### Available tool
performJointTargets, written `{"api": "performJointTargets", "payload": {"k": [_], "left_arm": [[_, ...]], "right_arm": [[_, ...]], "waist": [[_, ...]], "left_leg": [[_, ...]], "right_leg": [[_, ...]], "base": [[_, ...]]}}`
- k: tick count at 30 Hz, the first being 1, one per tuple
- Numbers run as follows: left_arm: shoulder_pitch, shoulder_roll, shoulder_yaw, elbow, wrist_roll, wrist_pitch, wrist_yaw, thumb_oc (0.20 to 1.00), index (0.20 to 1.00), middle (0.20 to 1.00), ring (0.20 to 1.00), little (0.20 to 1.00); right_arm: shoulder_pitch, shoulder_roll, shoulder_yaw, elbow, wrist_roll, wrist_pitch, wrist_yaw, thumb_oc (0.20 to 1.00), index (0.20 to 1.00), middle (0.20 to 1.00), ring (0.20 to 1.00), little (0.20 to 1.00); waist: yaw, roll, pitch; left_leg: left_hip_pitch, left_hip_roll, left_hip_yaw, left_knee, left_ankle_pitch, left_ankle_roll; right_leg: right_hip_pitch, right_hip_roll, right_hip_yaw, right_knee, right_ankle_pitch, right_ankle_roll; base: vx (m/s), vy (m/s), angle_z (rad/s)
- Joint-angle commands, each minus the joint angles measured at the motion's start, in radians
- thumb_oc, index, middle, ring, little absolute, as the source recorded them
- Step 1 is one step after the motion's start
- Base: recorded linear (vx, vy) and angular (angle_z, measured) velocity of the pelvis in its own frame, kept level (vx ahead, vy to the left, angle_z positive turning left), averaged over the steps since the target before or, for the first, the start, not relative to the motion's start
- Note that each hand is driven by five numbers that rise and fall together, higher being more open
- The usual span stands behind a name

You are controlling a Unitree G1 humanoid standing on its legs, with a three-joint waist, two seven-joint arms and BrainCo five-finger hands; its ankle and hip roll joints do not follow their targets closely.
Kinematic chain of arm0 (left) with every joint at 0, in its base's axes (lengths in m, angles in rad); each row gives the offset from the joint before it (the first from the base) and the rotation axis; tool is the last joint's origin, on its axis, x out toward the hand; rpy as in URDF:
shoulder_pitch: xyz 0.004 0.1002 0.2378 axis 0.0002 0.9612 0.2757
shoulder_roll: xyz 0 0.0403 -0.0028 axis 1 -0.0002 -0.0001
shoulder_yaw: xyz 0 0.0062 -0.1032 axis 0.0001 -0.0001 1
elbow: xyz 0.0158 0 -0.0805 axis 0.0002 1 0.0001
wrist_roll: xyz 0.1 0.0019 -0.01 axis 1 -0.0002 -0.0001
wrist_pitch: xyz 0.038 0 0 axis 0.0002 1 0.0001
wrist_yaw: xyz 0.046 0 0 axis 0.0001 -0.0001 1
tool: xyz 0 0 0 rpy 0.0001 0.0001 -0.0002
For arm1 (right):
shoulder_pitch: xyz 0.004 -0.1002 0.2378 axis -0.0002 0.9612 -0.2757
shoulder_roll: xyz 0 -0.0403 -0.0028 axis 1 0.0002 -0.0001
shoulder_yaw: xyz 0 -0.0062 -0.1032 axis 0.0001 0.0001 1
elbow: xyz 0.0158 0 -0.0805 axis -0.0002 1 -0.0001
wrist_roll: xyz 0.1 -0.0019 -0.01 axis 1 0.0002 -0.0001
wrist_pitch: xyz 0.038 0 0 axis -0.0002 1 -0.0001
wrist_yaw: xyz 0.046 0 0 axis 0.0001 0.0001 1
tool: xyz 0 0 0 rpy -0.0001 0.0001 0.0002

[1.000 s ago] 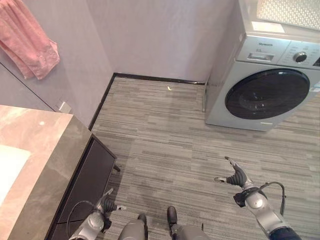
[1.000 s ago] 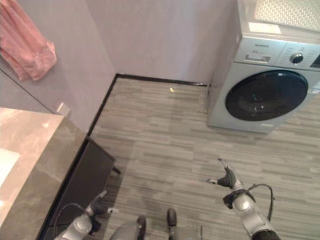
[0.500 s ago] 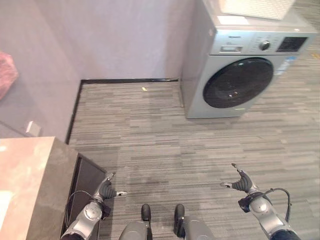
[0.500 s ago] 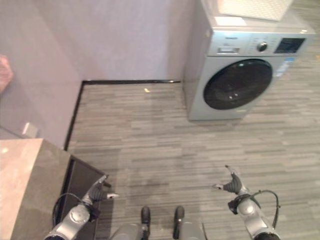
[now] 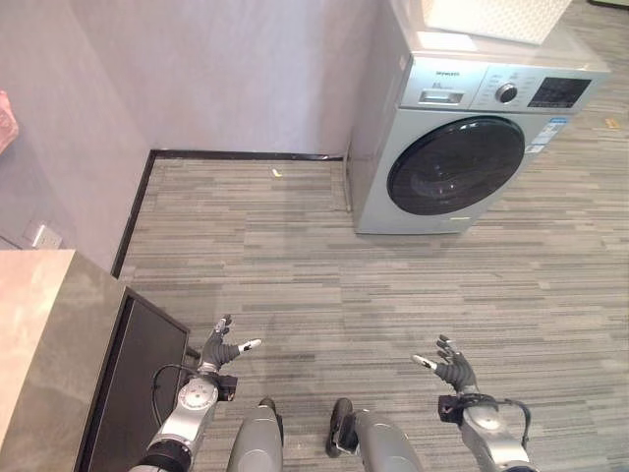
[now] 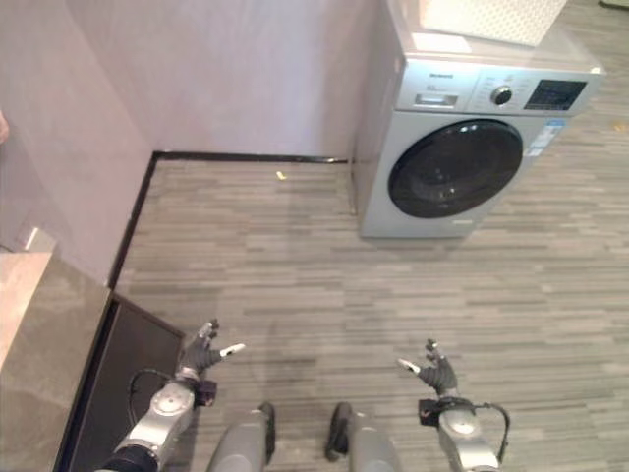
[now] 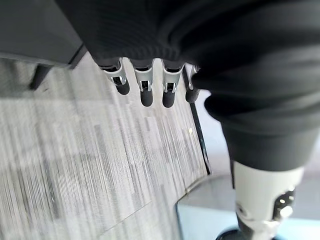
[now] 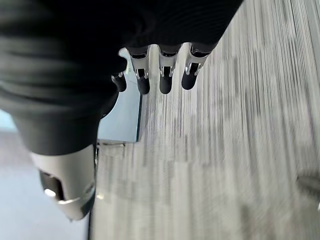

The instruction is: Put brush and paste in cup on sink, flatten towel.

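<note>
A sliver of the pink towel [image 5: 4,116] hangs on the wall at the far left edge. Below it runs the grey stone sink counter [image 5: 44,334], with only its end in view. My left hand [image 5: 218,346] hangs low beside the counter's dark cabinet, fingers [image 7: 145,90] straight and holding nothing. My right hand [image 5: 450,367] hangs low over the floor on the other side, its fingers [image 8: 165,75] also straight and empty.
A silver front-loading washing machine [image 5: 462,147] stands against the back wall at the right, with a white basket [image 5: 491,15] on top. A dark cabinet [image 5: 138,383] sits under the counter. Grey striped floor lies between them. A wall socket [image 5: 44,236] is above the counter.
The camera has swung to the right: towel and counter have slid toward the left edge, and the washer sits nearer the middle. Both hands stay low and open.
</note>
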State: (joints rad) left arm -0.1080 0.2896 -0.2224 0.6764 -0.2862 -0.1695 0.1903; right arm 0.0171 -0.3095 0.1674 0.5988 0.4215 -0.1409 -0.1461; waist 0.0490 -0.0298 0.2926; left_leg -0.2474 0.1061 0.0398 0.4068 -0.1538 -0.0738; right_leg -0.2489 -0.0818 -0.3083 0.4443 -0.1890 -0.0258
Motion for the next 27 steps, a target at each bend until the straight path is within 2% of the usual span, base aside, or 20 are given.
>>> {"api": "performJointTargets", "payload": {"k": [1,3,5,7,8,9,10,12,14,15,16,17,18,19,20,22,23,25,27], "left_arm": [[0.007,0.034,-0.022,-0.114,-0.039,-0.056,0.013,1.0,1.0,1.0,1.0,1.0],[0.015,0.04,-0.023,-0.129,-0.034,-0.059,0.007,1.0,1.0,1.0,1.0,1.0],[0.039,0.064,-0.023,-0.172,0.0,-0.056,-0.002,1.0,1.0,1.0,1.0,1.0],[0.046,0.071,-0.022,-0.181,0.009,-0.054,-0.008,1.0,1.0,1.0,1.0,1.0],[0.065,0.079,-0.01,-0.193,0.023,-0.054,-0.011,1.0,1.0,1.0,1.0,1.0],[0.065,0.079,-0.01,-0.193,0.024,-0.053,-0.011,1.0,1.0,1.0,1.0,1.0],[0.072,0.082,-0.006,-0.2,0.027,-0.054,-0.013,1.0,1.0,1.0,1.0,1.0],[0.08,0.093,-0.004,-0.207,0.034,-0.052,-0.017,1.0,1.0,1.0,1.0,1.0],[0.069,0.096,-0.004,-0.19,0.046,-0.053,-0.018,1.0,1.0,1.0,1.0,1.0],[0.072,0.094,0.002,-0.184,0.045,-0.056,-0.019,1.0,1.0,1.0,1.0,1.0],[0.075,0.092,0.01,-0.174,0.044,-0.054,-0.019,1.0,1.0,1.0,1.0,1.0],[0.076,0.091,0.01,-0.174,0.044,-0.054,-0.019,1.0,1.0,1.0,1.0,1.0],[0.072,0.087,0.01,-0.158,0.051,-0.055,-0.02,1.0,1.0,1.0,1.0,1.0],[0.072,0.087,0.01,-0.158,0.051,-0.055,-0.02,1.0,1.0,1.0,1.0,1.0],[0.069,0.085,0.014,-0.139,0.057,-0.058,-0.025,1.0,1.0,1.0,1.0,1.0],[0.073,0.083,0.022,-0.128,0.069,-0.056,-0.024,1.0,1.0,1.0,1.0,1.0],[0.079,0.08,0.028,-0.124,0.071,-0.057,-0.025,1.0,1.0,1.0,1.0,1.0],[0.08,0.079,0.028,-0.124,0.071,-0.057,-0.025,1.0,1.0,1.0,1.0,1.0],[0.074,0.077,0.014,-0.111,0.081,-0.057,-0.023,1.0,1.0,1.0,1.0,1.0]], "right_arm": [[-0.022,-0.036,-0.003,-0.063,0.06,-0.063,0.01,1.0,1.0,1.0,1.0,1.0],[-0.024,-0.041,0.002,-0.069,0.049,-0.06,0.012,1.0,1.0,1.0,1.0,1.0],[-0.02,-0.055,0.003,-0.082,0.023,-0.045,0.022,1.0,1.0,1.0,1.0,1.0],[-0.013,-0.057,-0.002,-0.089,0.018,-0.042,0.028,1.0,1.0,1.0,1.0,1.0],[0.003,-0.059,-0.006,-0.108,-0.001,-0.034,0.04,1.0,1.0,1.0,1.0,1.0],[0.003,-0.059,-0.006,-0.108,-0.001,-0.034,0.04,1.0,1.0,1.0,1.0,1.0],[0.011,-0.061,-0.01,-0.106,-0.009,-0.031,0.047,1.0,1.0,1.0,1.0,1.0],[0.022,-0.062,-0.016,-0.115,-0.019,-0.031,0.049,1.0,1.0,1.0,1.0,1.0],[0.035,-0.063,-0.024,-0.132,-0.013,-0.033,0.06,1.0,1.0,1.0,1.0,1.0],[0.042,-0.062,-0.026,-0.14,-0.009,-0.032,0.069,1.0,1.0,1.0,1.0,1.0],[0.045,-0.07,-0.027,-0.137,-0.015,-0.036,0.069,1.0,1.0,1.0,1.0,1.0],[0.046,-0.07,-0.026,-0.137,-0.015,-0.036,0.069,1.0,1.0,1.0,1.0,1.0],[0.052,-0.071,-0.03,-0.135,-0.014,-0.036,0.068,1.0,1.0,1.0,1.0,1.0],[0.052,-0.071,-0.03,-0.135,-0.014,-0.036,0.068,1.0,1.0,1.0,1.0,1.0],[0.065,-0.073,-0.034,-0.144,-0.02,-0.033,0.074,1.0,1.0,1.0,1.0,1.0],[0.077,-0.066,-0.042,-0.142,-0.034,-0.029,0.078,1.0,1.0,1.0,1.0,1.0],[0.102,-0.06,-0.05,-0.155,-0.046,-0.023,0.085,1.0,1.0,1.0,1.0,1.0],[0.102,-0.06,-0.051,-0.156,-0.046,-0.023,0.085,1.0,1.0,1.0,1.0,1.0],[0.155,-0.067,-0.064,-0.174,-0.049,-0.019,0.105,1.0,1.0,1.0,1.0,1.0]], "waist": [[0.009,-0.02,-0.022],[0.013,-0.018,-0.024],[0.023,-0.007,-0.036],[0.022,-0.004,-0.047],[0.014,0.002,-0.053],[0.014,0.001,-0.056],[0.007,0.005,-0.055],[-0.013,0.017,-0.051],[-0.04,0.014,-0.058],[-0.04,0.014,-0.061],[-0.057,0.013,-0.069],[-0.058,0.016,-0.067],[-0.072,0.013,-0.065],[-0.072,0.013,-0.065],[-0.09,0.012,-0.063],[-0.102,0.013,-0.068],[-0.12,0.016,-0.072],[-0.12,0.019,-0.07],[-0.165,0.018,-0.101]], "left_leg": [[-0.02,-0.074,0.049,0.12,0.06,0.036],[-0.014,-0.08,0.05,0.109,0.055,0.04],[0.018,-0.114,0.05,0.055,0.021,0.065],[0.032,-0.131,0.046,0.024,0.015,0.077],[0.07,-0.165,0.046,-0.021,-0.02,0.114],[0.069,-0.166,0.046,-0.025,-0.017,0.114],[0.08,-0.174,0.046,-0.04,-0.014,0.124],[0.104,-0.177,0.035,-0.074,0.002,0.131],[0.125,-0.184,0.021,-0.112,0.022,0.12],[0.147,-0.185,0.026,-0.14,0.02,0.117],[0.197,-0.183,0.013,-0.179,0.017,0.107],[0.201,-0.18,0.011,-0.18,0.014,0.107],[0.23,-0.182,-0.001,-0.181,0.014,0.097],[0.23,-0.182,-0.001,-0.181,0.014,0.097],[0.287,-0.176,-0.019,-0.212,0.004,0.074],[0.339,-0.158,-0.038,-0.231,0.001,0.054],[0.401,-0.137,-0.065,-0.249,0.0,0.039],[0.404,-0.133,-0.065,-0.251,-0.001,0.038],[0.461,-0.09,-0.121,-0.241,0.051,0.012]], "right_leg": [[0.139,-0.014,0.038,-0.168,0.048,0.091],[0.143,-0.021,0.044,-0.171,0.05,0.096],[0.15,-0.041,0.064,-0.162,0.053,0.115],[0.141,-0.053,0.07,-0.146,0.061,0.125],[0.11,-0.091,0.095,-0.067,0.119,0.145],[0.108,-0.092,0.094,-0.07,0.121,0.145],[0.086,-0.102,0.107,-0.025,0.152,0.148],[0.034,-0.07,0.151,0.053,0.164,0.149],[-0.028,0.017,0.195,0.008,0.131,0.136],[-0.035,0.012,0.169,-0.026,0.135,0.135],[-0.104,0.003,0.149,-0.143,0.177,0.142],[-0.098,0.006,0.146,-0.146,0.177,0.142],[-0.121,0.01,0.166,-0.224,0.216,0.155],[-0.121,0.01,0.166,-0.224,0.216,0.155],[-0.142,-0.011,0.173,-0.367,0.293,0.187],[-0.187,-0.04,0.157,-0.448,0.344,0.207],[-0.207,-0.048,0.155,-0.462,0.371,0.221],[-0.203,-0.045,0.153,-0.463,0.37,0.22],[-0.203,0.003,0.234,-0.384,0.392,0.203]], "base": [[0.12,0.085,0.19],[0.17,0.149,0.05],[0.21,0.223,0.01],[0.17,0.21,0.11],[0.22,0.268,0.13],[0.2,0.272,0.1],[0.12,0.159,0.02],[0.17,0.157,0.07],[0.21,0.061,0.29],[0.39,0.031,0.42],[0.31,0.004,0.34],[0.38,-0.029,0.13],[0.15,-0.016,0.12],[0.45,-0.049,0.23],[0.47,-0.062,0.33],[0.65,-0.129,0.39],[0.52,-0.126,0.27],[0.36,-0.111,0.41],[0.61,-0.301,0.83]]}}
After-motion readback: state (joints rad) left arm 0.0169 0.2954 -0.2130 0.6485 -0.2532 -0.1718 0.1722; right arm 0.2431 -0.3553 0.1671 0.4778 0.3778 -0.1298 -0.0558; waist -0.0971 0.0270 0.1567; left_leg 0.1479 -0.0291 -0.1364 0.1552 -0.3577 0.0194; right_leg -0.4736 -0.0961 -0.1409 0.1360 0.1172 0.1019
